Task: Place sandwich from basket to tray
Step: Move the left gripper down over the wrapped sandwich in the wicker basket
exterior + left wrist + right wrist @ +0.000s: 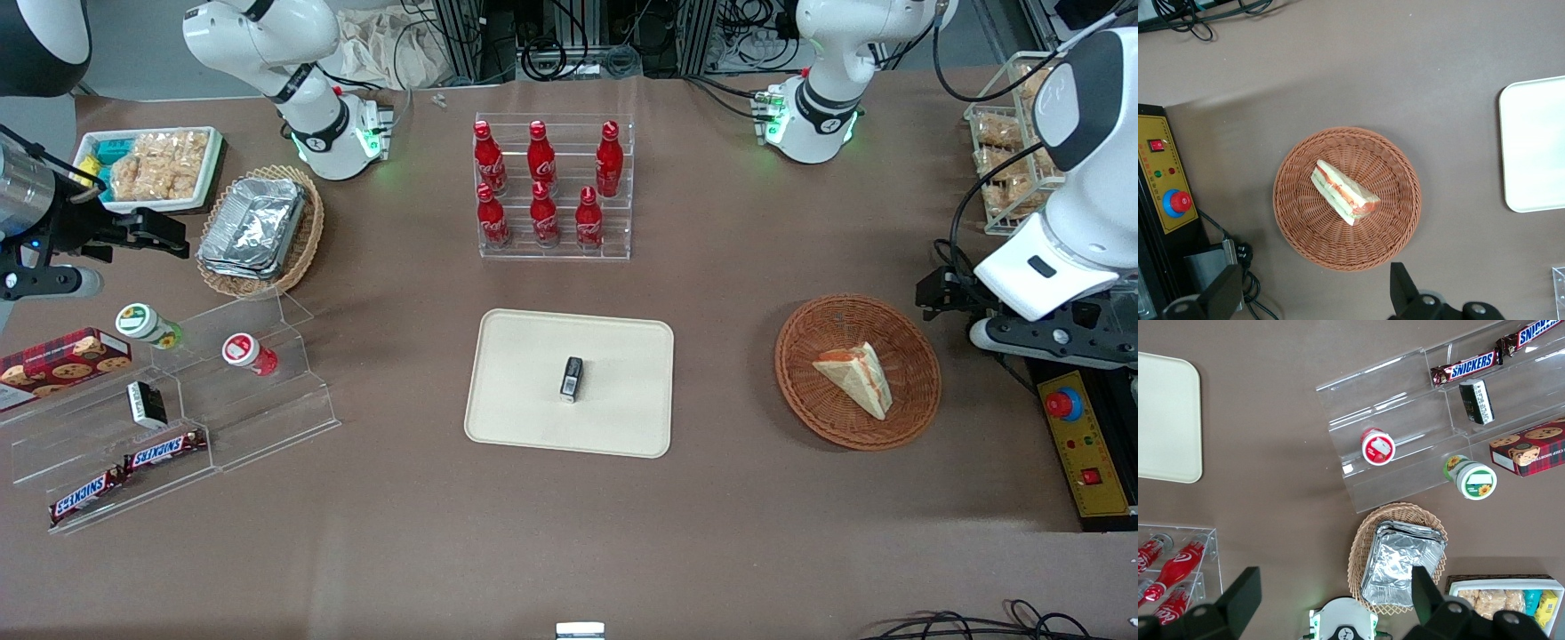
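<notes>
Front view: high, steeply downward over the whole table. Left wrist view: straight down from above, spread gripper (1308, 293) fingers framing the basket (1347, 199) with sandwich (1343, 192) beneath, tray (1534, 153) edge beside; all three shared with front view.

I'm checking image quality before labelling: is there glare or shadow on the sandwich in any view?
Front view: the sandwich in the basket is evenly lit, no glare. Left wrist view: it is sharp, with soft shadow beside the basket; the open gripper hangs above it.
</notes>
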